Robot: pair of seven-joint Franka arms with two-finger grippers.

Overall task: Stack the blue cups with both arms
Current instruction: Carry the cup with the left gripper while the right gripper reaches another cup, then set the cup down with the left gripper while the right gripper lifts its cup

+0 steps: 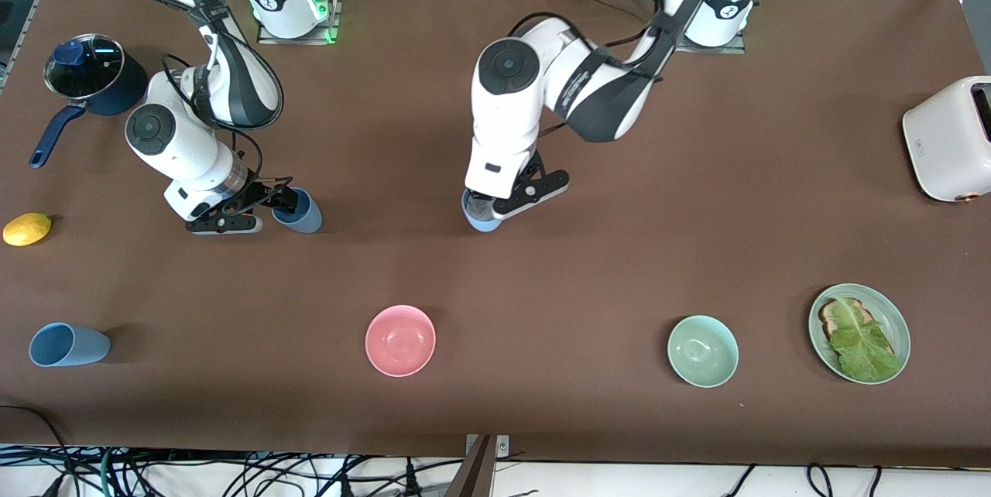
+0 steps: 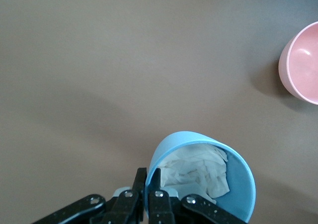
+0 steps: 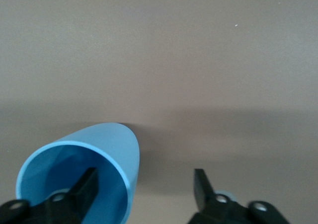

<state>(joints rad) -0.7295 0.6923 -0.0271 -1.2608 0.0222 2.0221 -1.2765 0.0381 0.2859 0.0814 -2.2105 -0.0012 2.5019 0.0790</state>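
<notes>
My left gripper [image 1: 481, 207] is shut on the rim of a light blue cup [image 1: 484, 221] near the table's middle. In the left wrist view the gripper [image 2: 148, 177] has one finger inside and one outside the cup [image 2: 238, 184], which holds crumpled white paper. My right gripper [image 1: 259, 210] is open at a second blue cup [image 1: 303, 212]. In the right wrist view one finger [image 3: 85, 184] is inside this cup [image 3: 117, 144] and the other is outside. A third blue cup [image 1: 68, 344] stands upright near the front edge, at the right arm's end.
A pink bowl [image 1: 400, 340], a mint-green bowl [image 1: 703, 351] and a green plate [image 1: 890, 310] with toast and lettuce stand along the near edge. A dark blue pot [image 1: 93, 75] and a lemon [image 1: 27, 228] are at the right arm's end. A white toaster [image 1: 948, 137] is at the left arm's end.
</notes>
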